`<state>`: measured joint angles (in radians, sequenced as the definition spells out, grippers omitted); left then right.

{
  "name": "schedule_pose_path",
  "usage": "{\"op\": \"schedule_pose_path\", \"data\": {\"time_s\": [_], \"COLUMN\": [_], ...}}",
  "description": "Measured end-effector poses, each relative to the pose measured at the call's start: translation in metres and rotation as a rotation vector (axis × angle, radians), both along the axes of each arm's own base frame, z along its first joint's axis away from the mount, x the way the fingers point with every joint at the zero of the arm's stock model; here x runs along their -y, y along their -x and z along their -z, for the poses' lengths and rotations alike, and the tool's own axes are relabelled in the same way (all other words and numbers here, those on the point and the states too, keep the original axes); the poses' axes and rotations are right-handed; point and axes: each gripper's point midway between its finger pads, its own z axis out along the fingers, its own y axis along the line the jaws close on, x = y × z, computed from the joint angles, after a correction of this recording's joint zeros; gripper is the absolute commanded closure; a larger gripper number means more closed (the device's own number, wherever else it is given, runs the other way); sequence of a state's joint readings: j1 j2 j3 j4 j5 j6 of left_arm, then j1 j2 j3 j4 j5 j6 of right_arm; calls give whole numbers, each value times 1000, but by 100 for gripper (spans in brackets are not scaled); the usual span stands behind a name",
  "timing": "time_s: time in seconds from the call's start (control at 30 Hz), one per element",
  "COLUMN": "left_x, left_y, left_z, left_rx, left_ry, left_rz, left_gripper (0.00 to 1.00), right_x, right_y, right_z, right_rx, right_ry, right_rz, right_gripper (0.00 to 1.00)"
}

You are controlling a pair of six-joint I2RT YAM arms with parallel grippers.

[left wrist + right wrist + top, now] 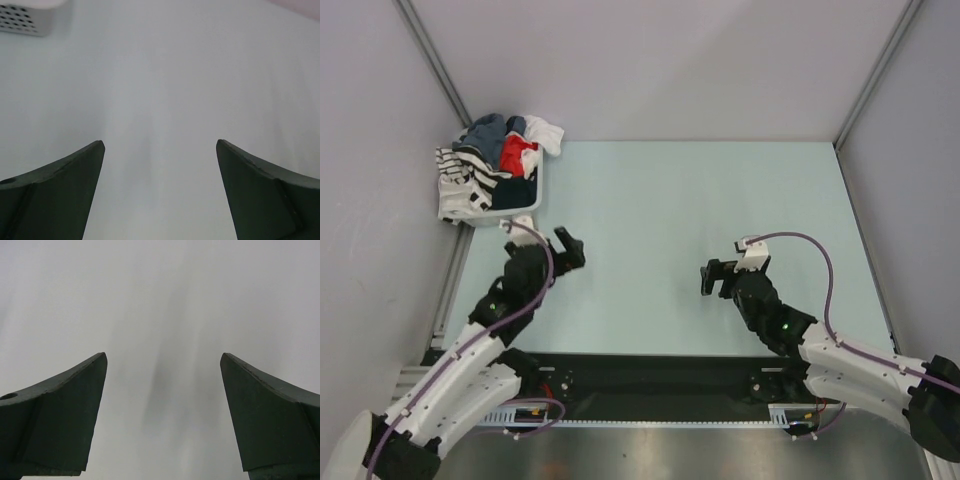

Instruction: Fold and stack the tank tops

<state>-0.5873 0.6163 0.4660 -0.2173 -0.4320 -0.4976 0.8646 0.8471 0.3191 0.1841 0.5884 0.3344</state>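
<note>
A: Where are the tops (492,158)?
B: Heaped unfolded in the basket (506,214), upper left.
A: And the claws?
B: Left claw (570,250) and right claw (709,278) stand apart, empty, over the table (670,190). The left is nearer, so it probably fetches first.

Tank tops (492,160) heaped in basket (517,210); basket at table's (670,220) far-left corner

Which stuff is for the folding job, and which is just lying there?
For the job: striped top, navy top, left pincer and right pincer, both open.
Just there: basket holding the tops, table.
</note>
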Motion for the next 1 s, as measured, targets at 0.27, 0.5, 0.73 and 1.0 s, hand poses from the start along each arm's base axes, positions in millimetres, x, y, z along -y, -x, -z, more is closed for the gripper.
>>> {"op": "schedule_pose_path", "data": {"time_s": [0.27,0.5,0.73,1.0], "left_x": [-87,-140,-203,-210], "left_y": [-90,-132,-167,-204], "left_z": [-90,-130,-129,-46], "left_rx": [-16,23,4,-203], "left_ry": [257,318,293,244], "left_rz": [-410,-604,-757,-754], "left_gripper": [1,7,7,19], "right_x": [-4,-6,-7,-7], "right_y": [2,3,2,1], "right_z": [-12,-8,-7,-4], "right_rx": [22,8,-3,-16], "right_ry": [-52,-59,-66,-72], "right_rz": [-57,-84,-96,-98], "right_gripper": [1,2,2,3]}}
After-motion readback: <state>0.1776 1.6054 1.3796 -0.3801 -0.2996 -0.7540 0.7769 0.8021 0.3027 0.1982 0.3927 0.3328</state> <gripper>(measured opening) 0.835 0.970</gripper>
